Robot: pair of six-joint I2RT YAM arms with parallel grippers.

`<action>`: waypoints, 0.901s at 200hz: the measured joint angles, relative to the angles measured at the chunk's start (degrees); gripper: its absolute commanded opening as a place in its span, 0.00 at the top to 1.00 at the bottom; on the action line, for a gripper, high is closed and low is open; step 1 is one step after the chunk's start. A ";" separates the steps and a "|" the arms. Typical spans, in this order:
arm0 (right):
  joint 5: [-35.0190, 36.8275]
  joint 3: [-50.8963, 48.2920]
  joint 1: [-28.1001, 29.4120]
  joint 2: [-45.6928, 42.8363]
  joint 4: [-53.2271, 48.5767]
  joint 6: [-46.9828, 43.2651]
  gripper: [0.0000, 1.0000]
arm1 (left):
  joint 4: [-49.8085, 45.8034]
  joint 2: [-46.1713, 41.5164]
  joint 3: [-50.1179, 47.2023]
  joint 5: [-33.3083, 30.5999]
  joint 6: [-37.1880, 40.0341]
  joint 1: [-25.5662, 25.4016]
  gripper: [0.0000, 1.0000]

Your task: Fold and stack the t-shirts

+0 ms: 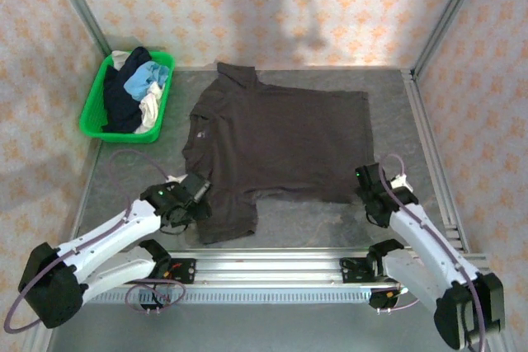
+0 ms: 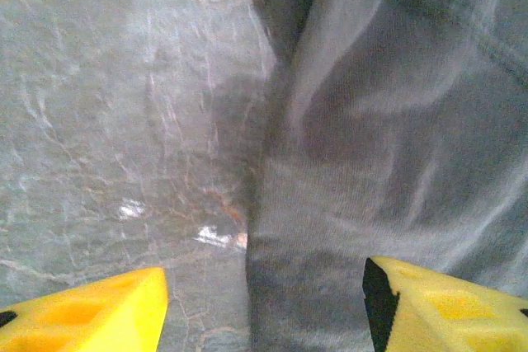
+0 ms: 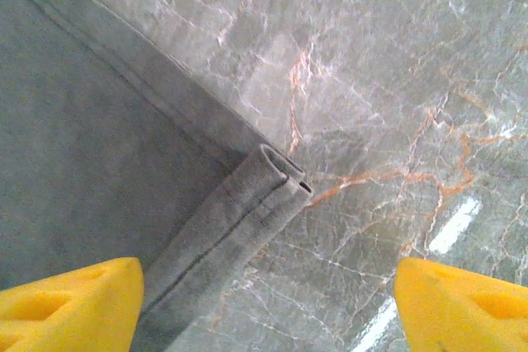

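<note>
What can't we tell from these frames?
- Top view: the pile in the green basket hides how many t-shirts lie underneath.
- Left hand: in the top view its own wrist covers the fingertips; contact with the dark t-shirt unclear.
- Left wrist view: cloth blurred; sleeve or hem, cannot tell.
- Both wrist views: fingers cut off by the bottom edge.
</note>
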 measured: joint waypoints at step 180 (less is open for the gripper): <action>-4.59 1.77 -0.90 17.70 12.22 -4.26 0.39 | 6.80 0.52 -8.31 -1.64 -20.61 -18.97 1.00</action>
